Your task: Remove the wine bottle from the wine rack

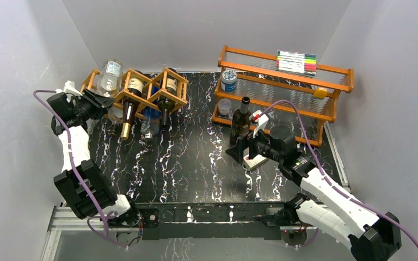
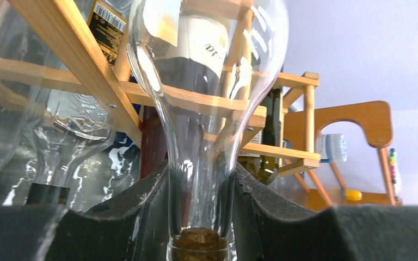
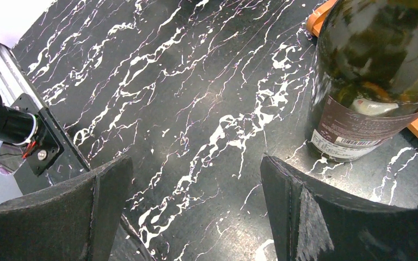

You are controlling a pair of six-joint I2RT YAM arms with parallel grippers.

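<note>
Nearest the bases, the right gripper (image 3: 193,179) hangs over the black marbled table (image 1: 185,152) with its fingers spread wide and nothing between them. A dark bottle (image 3: 370,70) stands upright just beside it. Farther back on the left, the left gripper (image 2: 201,190) is closed on the neck of the wine bottle (image 2: 207,81), with a pad pressed against the glass on either side just above the cork (image 2: 198,239). The bottle's body lies tilted in the end cell of the wine rack (image 2: 79,68), neck toward the gripper. It is clear glass and appears empty, so it is judged light, rigid, smooth and breakable. The neck is the right hold, but slip is likely, and the shoulder may catch on the sticks when drawn out. Other bottles (image 1: 128,109) occupy neighbouring cells. The orange shelf (image 1: 283,81) stands far right.
</note>
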